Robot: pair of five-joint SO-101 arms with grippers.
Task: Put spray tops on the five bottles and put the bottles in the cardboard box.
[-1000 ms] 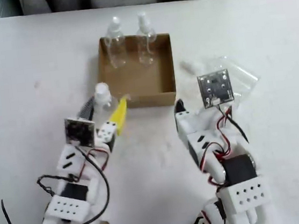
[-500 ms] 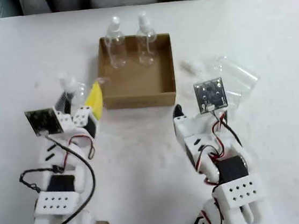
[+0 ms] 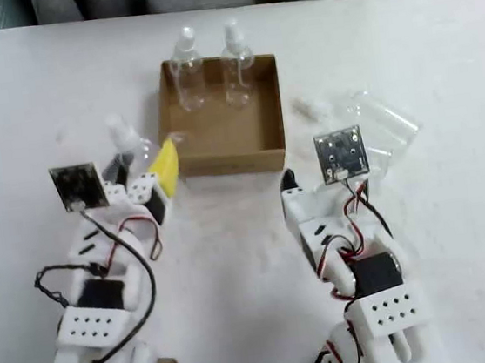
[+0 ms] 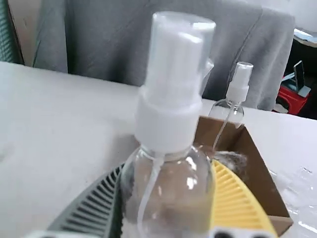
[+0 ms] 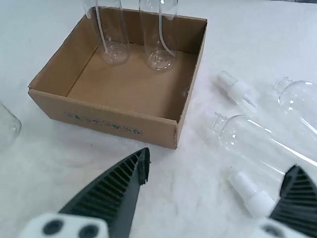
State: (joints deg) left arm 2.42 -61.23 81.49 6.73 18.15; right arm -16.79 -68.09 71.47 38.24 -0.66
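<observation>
Two bottles (image 3: 187, 76) are standing in the cardboard box (image 3: 231, 161). The left pincer (image 3: 140, 162) is gripping a third bottle (image 4: 168, 183) beside it; the right pincer (image 5: 220, 166) is hanging open.

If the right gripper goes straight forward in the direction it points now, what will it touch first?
Probably the cardboard box's front-right corner, just ahead of the open right gripper's tip; the capless bottles lie off to the right. Depth is uncertain.

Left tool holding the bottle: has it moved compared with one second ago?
Yes. The left tool, shut on the bottle, shifted left, from the cardboard box's front-left corner to a place beside its left wall.
</observation>
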